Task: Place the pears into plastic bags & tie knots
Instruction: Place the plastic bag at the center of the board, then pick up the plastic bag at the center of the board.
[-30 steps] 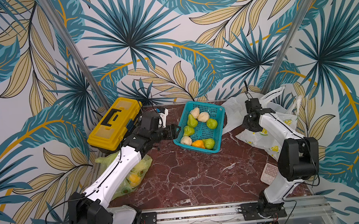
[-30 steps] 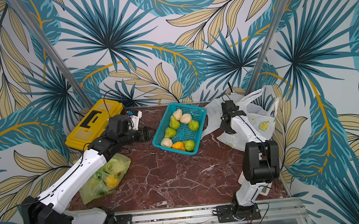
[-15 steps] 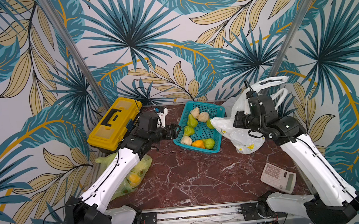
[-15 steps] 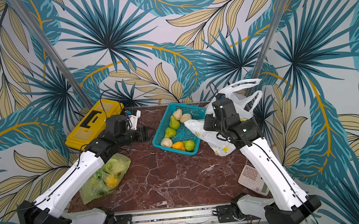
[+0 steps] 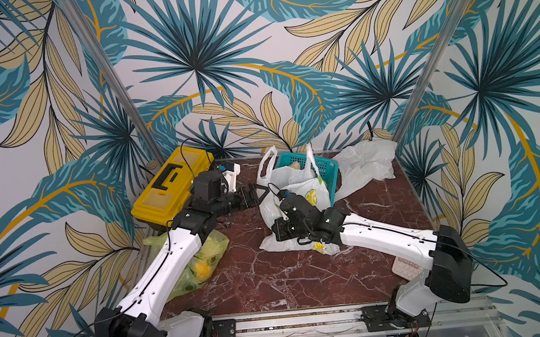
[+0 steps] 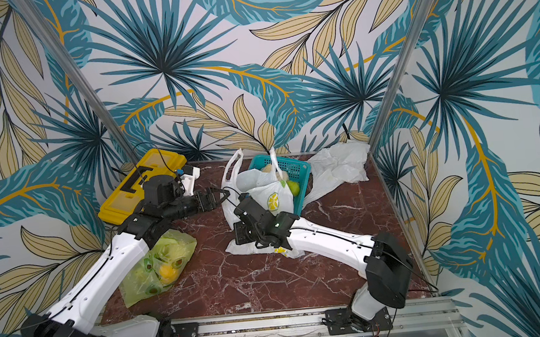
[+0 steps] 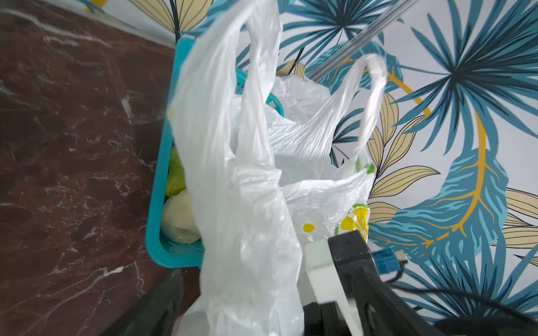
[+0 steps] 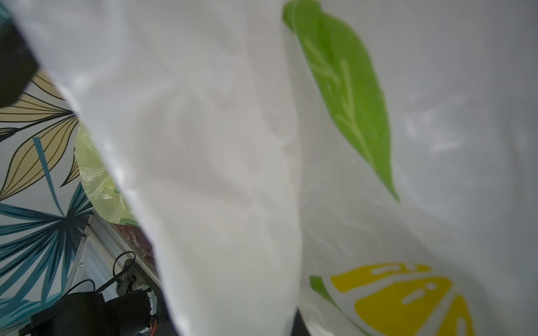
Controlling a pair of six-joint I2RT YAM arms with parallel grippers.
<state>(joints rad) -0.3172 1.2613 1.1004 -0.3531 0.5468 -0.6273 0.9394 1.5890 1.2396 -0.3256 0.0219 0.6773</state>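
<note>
Back left: we find the toolbox (image 5: 167,188).
Back middle: basket (image 5: 327,166), with the standing bag (image 5: 309,189) just before it.
Back right: crumpled bag (image 5: 366,164).
Front left: filled bag (image 5: 214,247).
Front right: calculator (image 5: 407,267).

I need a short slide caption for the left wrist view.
The lemon-print bag, handles raised, partly hiding the teal basket of pears.

Closed in on three sides by white wallpaper printed with teal palm fronds and tan gold-veined leaves (image 5: 193,66), crossed by two slanted silver metal poles (image 5: 113,83), floored by a dark red-brown white-veined marble surface (image 5: 271,276), edged at the front by a silver aluminium rail (image 5: 292,320), evenly lit.
</note>
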